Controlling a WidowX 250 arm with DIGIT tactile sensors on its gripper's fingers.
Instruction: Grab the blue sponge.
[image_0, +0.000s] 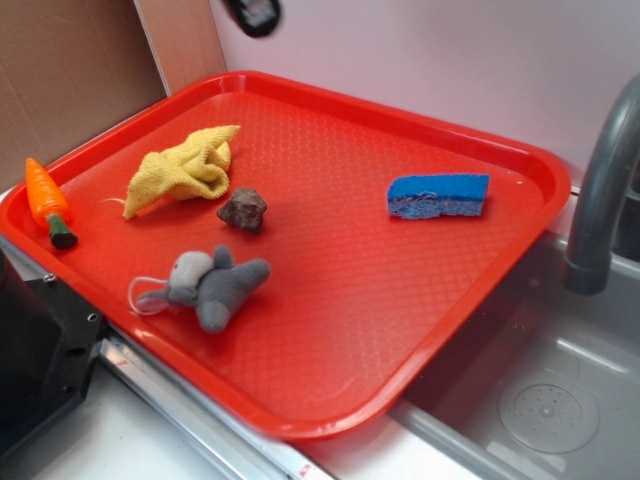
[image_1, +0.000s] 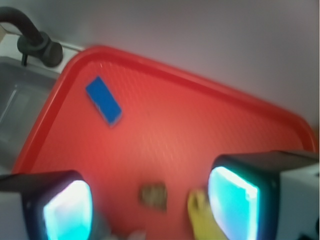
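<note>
Blue rectangular sponge block (image_0: 438, 195) lies untouched near sink-side rim of red plastic tray (image_0: 330, 330). Gripper (image_1: 150, 202) high above, well apart, jaws wide, empty. Approach, descent, grasp all remaining.

Tray (image_0: 500, 260): on the counter, left of the sink (image_0: 560, 400)
Sponge (image_0: 438, 195): tray's right
Cloth (image_0: 185, 170): far left
Rock (image_0: 243, 210): beside cloth
Plush toy (image_0: 210, 285): near left
Carrot (image_0: 48, 200): left rim
</note>
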